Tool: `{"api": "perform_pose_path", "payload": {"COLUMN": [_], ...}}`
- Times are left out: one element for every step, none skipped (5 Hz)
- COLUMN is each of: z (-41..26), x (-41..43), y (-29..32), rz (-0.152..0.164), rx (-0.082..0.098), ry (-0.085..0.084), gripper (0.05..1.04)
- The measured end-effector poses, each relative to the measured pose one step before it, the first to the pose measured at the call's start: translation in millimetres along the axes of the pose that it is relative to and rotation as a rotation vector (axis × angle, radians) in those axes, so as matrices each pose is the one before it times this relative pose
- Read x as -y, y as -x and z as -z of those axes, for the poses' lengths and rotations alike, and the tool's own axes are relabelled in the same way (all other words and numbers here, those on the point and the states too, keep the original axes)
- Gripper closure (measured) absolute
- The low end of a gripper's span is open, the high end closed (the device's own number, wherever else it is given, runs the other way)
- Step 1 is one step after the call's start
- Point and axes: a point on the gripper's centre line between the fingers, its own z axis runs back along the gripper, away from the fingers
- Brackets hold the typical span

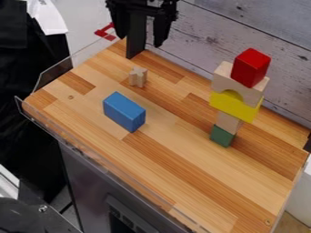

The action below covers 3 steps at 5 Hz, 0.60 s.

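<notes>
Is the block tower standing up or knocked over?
Standing up: the red block is on top, the yellow block in the middle, and the green block at the bottom.

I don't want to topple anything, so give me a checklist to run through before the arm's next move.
1. Gripper open: ok, fingers apart.
2. Gripper away from the block tower: ok, well to its upper left in the view.
3. Tower standing: ok, green block at the bottom, red block on top.
4. Tower steady if bumped: cannot tell.
5. Blue block and small wooden piece apart from the tower: ok.
</notes>
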Motion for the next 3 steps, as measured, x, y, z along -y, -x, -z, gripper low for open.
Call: {"api": "perform_pose_path", "payload": {"z": [-8.84,-2.98,-1.88], "x": [18.62,18.33,13.96], "y": [14.47,25.01,18.14], "rz": [0.0314,-0.0341,0.0030], "rx": [-0.0083,-0.0373,-0.0114], "ry": [-0.0183,-0.0072,-0.0100], "gripper": [0.085,0.085,0.085]}}
